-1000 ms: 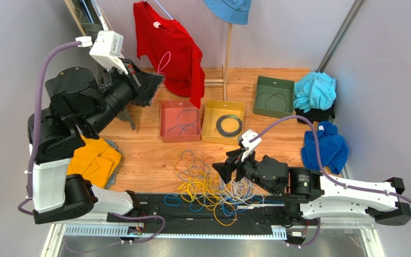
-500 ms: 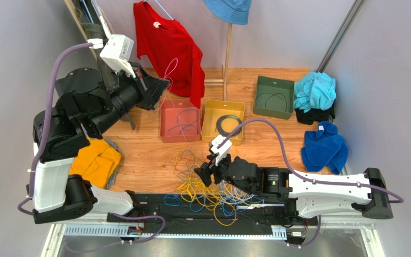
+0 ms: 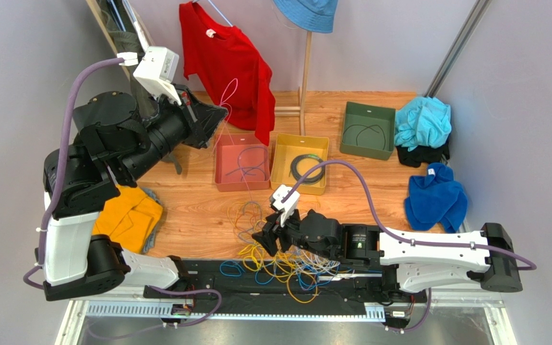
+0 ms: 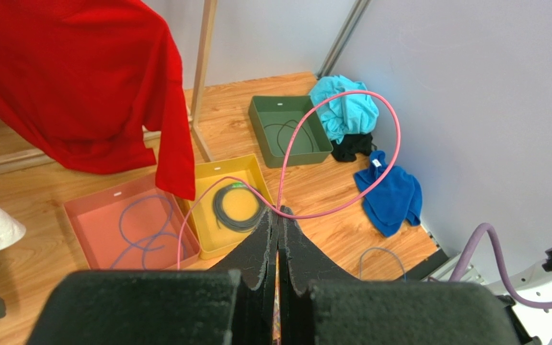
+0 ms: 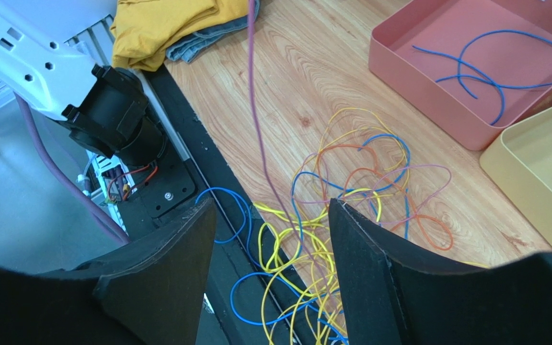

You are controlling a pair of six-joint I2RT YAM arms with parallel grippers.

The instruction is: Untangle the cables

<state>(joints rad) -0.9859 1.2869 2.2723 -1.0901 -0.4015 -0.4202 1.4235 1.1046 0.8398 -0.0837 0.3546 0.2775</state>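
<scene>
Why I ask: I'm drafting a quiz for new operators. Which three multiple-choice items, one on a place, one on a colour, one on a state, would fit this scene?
1. Which tray holds the coiled grey cable? A pink; B yellow; C green.
2. What colour is the cable gripped by the left pincer? A pink; B blue; C yellow.
3. How do the right pincer's jaws stand? A shut on a yellow cable; B shut on nothing; C open.

Answers:
1 B: the coil lies in the yellow tray.
2 A: a pink cable loops out from its closed tips.
3 C: its fingers stand wide apart above the tangle of cables, gripping nothing.
</scene>
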